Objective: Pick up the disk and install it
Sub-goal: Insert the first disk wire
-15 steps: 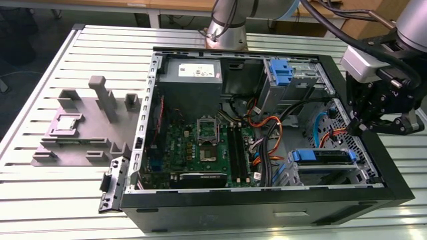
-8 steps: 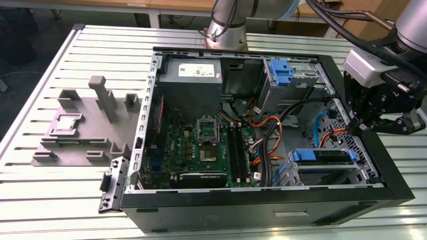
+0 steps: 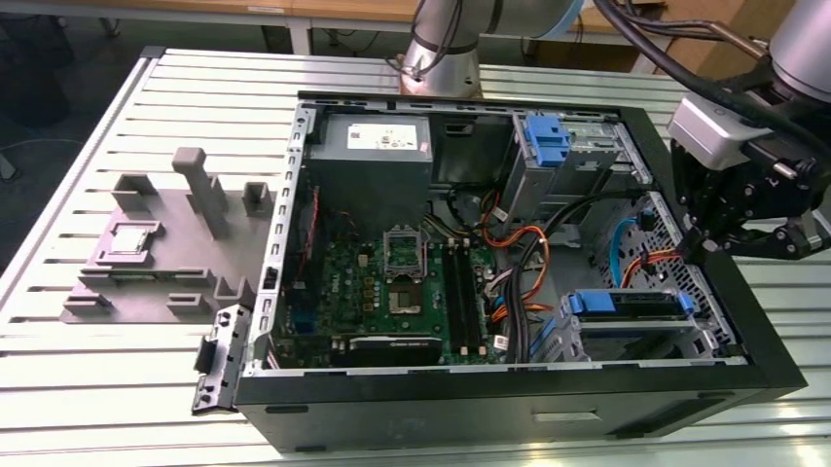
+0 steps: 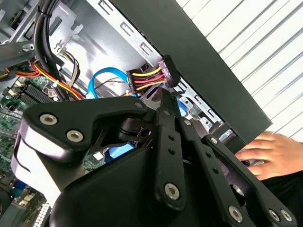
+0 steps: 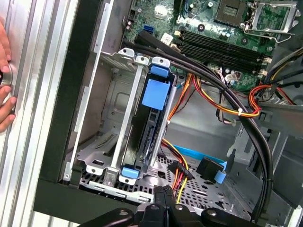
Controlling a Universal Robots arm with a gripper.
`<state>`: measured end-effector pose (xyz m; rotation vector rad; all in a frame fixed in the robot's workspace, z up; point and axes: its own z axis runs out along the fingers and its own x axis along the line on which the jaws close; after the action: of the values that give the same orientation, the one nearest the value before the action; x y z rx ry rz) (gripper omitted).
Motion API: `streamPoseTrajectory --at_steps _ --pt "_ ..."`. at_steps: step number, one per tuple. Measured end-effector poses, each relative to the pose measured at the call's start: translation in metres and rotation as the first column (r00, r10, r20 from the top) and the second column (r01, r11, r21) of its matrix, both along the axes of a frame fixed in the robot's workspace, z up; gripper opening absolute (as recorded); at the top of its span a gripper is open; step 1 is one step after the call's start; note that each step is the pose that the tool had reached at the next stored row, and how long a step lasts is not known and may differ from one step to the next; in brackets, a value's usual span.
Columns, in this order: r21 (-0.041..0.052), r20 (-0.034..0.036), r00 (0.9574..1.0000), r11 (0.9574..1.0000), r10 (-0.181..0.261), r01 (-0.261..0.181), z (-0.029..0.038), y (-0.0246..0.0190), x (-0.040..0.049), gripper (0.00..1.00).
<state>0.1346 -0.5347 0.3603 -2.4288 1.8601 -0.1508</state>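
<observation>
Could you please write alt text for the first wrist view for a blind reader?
The disk, edged by blue carrier rails, sits edge-on in a metal drive cage inside an open computer case. The gripper hangs near it, shut on a black cable connector; a person's hand rests on the table.

Robotics lab bench: arm (image 3: 439, 53) mounted on a slotted aluminium tabletop (image 3: 104, 365) carrying a grey fixture (image 3: 143, 263) and an opened PC case (image 3: 493, 394).

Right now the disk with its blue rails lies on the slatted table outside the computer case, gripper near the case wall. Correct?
No. The disk sits in the drive bay inside the computer case, not on the table, as the first wrist view shows. The gripper is near the case wall.
</observation>
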Motion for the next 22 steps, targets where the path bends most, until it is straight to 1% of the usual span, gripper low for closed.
streamPoseTrajectory --at_steps 4,6,8,9,12,15,18,20,22 --pt "0.0000 0.0025 1.0000 1.0000 0.001 -0.001 0.0008 0.0047 0.0000 0.10" --pt "-0.0002 0.0043 1.0000 1.0000 0.004 -0.004 0.0008 0.0061 0.0000 0.10" --pt "-0.0005 0.0079 0.9999 0.9999 0.010 -0.010 0.0008 0.0061 0.0000 0.10" --pt "-0.0005 0.0084 0.9998 0.9999 0.016 -0.016 0.0007 0.0062 0.0001 0.10" --pt "-0.0005 0.0086 0.9988 0.9989 0.048 -0.048 0.0005 0.0062 0.0004 0.10" --pt "-0.0003 0.0086 0.9968 0.9968 0.079 -0.079 0.0003 0.0062 0.0009 0.10" --pt "-0.0017 0.0085 0.9958 0.9958 0.091 -0.091 0.0000 0.0062 0.0015 0.10" --pt "-0.0019 0.0084 0.9942 0.9942 0.107 -0.107 -0.0001 0.0062 0.0020 0.10" --pt "-0.0019 0.0084 0.9911 0.9911 0.133 -0.133 -0.0002 0.0061 0.0020 0.10"
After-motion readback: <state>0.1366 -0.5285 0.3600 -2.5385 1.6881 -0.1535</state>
